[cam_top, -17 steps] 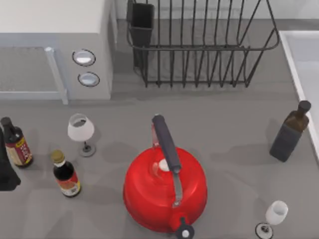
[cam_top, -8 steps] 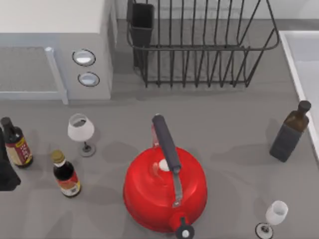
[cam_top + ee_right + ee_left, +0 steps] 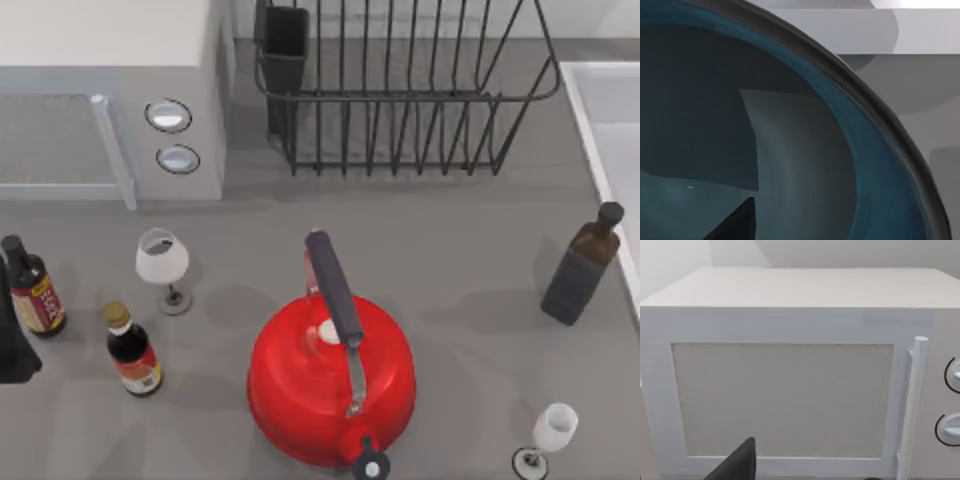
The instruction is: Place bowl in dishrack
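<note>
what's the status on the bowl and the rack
Right hand right over the bowl, blue inside close up. Left arm parked at table's left edge, facing the microwave. Dishrack holds no bowl; red kettle mid-table.

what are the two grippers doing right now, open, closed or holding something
Left gripper: cannot be told; it faces the microwave.
Right gripper: cannot be told; it is close over the bowl.

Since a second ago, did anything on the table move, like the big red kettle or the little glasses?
Nothing visibly moved. The round red kettle with the black handle, both white wine glasses, the three dark bottles and the black wire dishrack sit where they were.
</note>
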You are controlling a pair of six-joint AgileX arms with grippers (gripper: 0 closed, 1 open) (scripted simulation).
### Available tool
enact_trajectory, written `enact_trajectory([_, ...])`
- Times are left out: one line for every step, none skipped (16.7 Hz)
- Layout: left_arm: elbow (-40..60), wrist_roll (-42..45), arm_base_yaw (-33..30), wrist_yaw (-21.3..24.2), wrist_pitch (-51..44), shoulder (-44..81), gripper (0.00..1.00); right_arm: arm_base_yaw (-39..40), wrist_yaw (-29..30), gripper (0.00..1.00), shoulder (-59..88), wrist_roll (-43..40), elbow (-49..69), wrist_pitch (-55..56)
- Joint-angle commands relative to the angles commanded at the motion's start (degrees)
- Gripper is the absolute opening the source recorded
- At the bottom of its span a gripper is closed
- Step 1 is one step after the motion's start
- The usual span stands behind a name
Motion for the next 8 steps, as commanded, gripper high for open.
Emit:
enact_trajectory([0.0,0.0,0.0,0.0,0.0,0.0,1.00,0.0,0.0,0.92,0.0,0.0,0.0,0.0])
enact_trajectory([0.0,0.0,0.0,0.0,0.0,0.0,1.00,0.0,0.0,0.85,0.0,0.0,0.0,0.0])
enact_trajectory([0.0,0.0,0.0,0.0,0.0,0.0,1.00,0.0,0.0,0.77,0.0,0.0,0.0,0.0])
enact_trajectory([0.0,0.0,0.0,0.0,0.0,0.0,1.00,0.0,0.0,0.70,0.0,0.0,0.0,0.0])
enact_trajectory([0.0,0.0,0.0,0.0,0.0,0.0,1.00,0.0,0.0,0.62,0.0,0.0,0.0,0.0])
enact_trajectory([0.0,0.0,0.0,0.0,0.0,0.0,1.00,0.0,0.0,0.55,0.0,0.0,0.0,0.0])
enact_trajectory([0.0,0.0,0.0,0.0,0.0,0.0,1.00,0.0,0.0,0.47,0.0,0.0,0.0,0.0])
enact_trajectory([0.0,0.0,0.0,0.0,0.0,0.0,1.00,0.0,0.0,0.40,0.0,0.0,0.0,0.0])
